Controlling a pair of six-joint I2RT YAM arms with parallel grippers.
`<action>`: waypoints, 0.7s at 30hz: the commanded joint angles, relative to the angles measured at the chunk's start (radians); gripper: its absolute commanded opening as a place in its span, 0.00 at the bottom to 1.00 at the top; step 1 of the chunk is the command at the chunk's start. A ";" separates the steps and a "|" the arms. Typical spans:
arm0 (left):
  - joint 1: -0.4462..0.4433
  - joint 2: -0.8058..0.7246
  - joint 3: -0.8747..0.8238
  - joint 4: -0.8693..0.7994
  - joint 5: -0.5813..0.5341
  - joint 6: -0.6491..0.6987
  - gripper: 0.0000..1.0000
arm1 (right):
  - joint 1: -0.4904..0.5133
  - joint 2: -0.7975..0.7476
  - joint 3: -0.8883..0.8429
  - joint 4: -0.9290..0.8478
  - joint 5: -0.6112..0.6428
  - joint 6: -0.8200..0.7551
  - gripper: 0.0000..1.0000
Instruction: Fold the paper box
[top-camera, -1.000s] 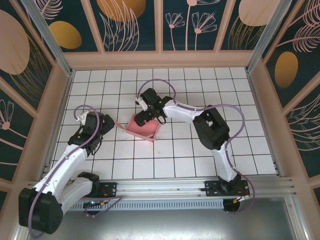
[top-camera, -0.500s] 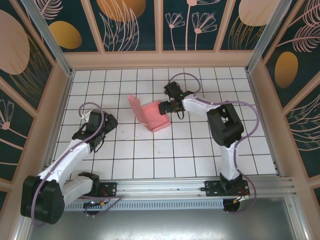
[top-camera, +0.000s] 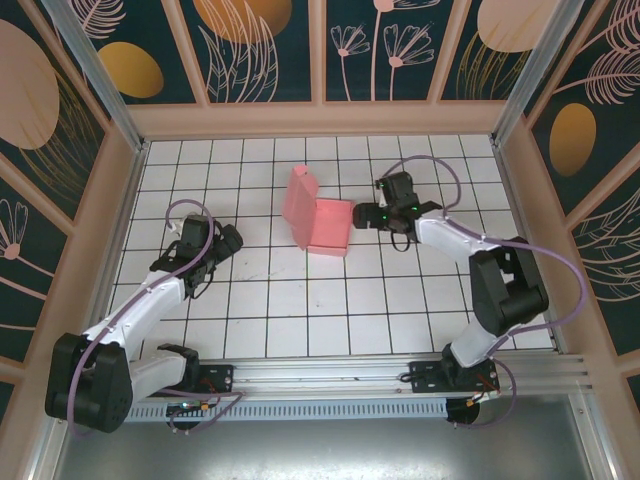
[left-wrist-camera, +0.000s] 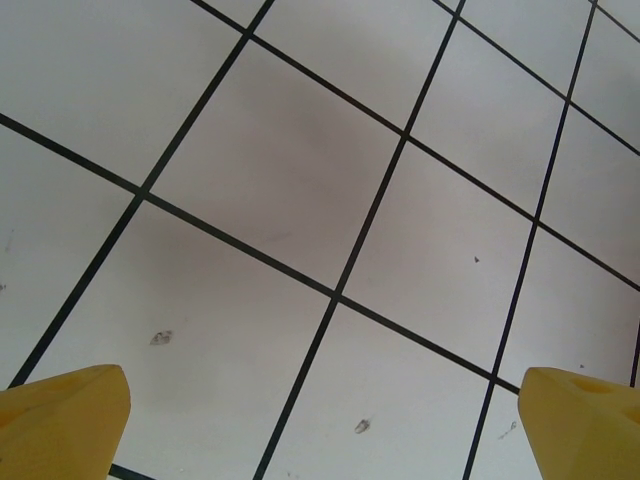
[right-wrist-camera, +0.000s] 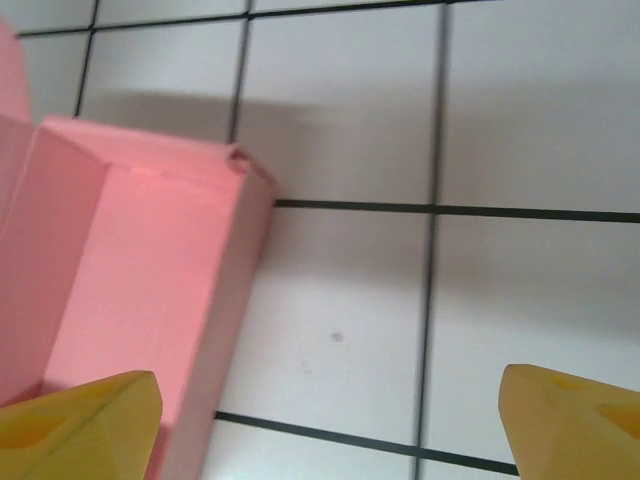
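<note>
The paper box (top-camera: 328, 226) is a pink open tray lying on the white tiles at mid-table, with one flap (top-camera: 299, 203) standing up on its left side. My right gripper (top-camera: 362, 215) sits low at the box's right edge, open. In the right wrist view the box (right-wrist-camera: 150, 290) is on the left, its right wall just inside the left yellow fingertip (right-wrist-camera: 85, 425), with bare tile across the rest of the right gripper (right-wrist-camera: 330, 425). My left gripper (top-camera: 226, 243) is apart from the box, to its left, open over bare tiles (left-wrist-camera: 325, 430).
The white tiled floor (top-camera: 300, 310) is fenced by a tan wooden rim (top-camera: 320, 120) and patterned walls. A metal rail (top-camera: 330, 375) with both arm bases runs along the near edge. Free tiles lie in front of and behind the box.
The box has slid up and to the right along with my right gripper, and its flap now stands on the left. The left gripper has moved slightly to the right.
</note>
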 joint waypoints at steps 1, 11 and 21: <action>0.008 -0.007 0.002 0.035 -0.009 -0.013 0.99 | -0.037 -0.002 -0.075 0.038 -0.032 0.042 0.79; 0.008 -0.006 -0.014 0.055 0.000 -0.011 0.99 | 0.123 0.057 -0.108 0.076 -0.091 0.056 0.30; 0.008 -0.005 -0.022 0.042 0.005 -0.006 0.99 | 0.307 0.239 0.077 0.094 -0.127 0.055 0.31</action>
